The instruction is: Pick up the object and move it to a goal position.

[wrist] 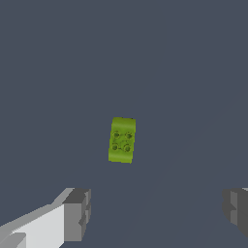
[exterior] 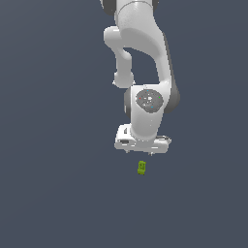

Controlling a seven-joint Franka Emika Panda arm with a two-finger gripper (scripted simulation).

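Observation:
The object [exterior: 141, 167] is a tiny yellow-green blocky piece with a darker mark on its face, lying on the flat dark grey surface. It shows in the wrist view [wrist: 122, 140] as a small rectangular block with dark round marks on top. My white gripper [exterior: 140, 152] hangs just above and slightly behind the object in the exterior view, not touching it. In the wrist view the gripper [wrist: 157, 210] is open, with the two grey fingertips [wrist: 77, 213] set wide apart and nothing between them. The object lies beyond the fingertips, nearer the one on the picture's left.
The white arm [exterior: 145, 58] reaches down from the top of the exterior view. A plain dark grey surface [exterior: 58, 193] spreads all around the object. No goal marker shows in either view.

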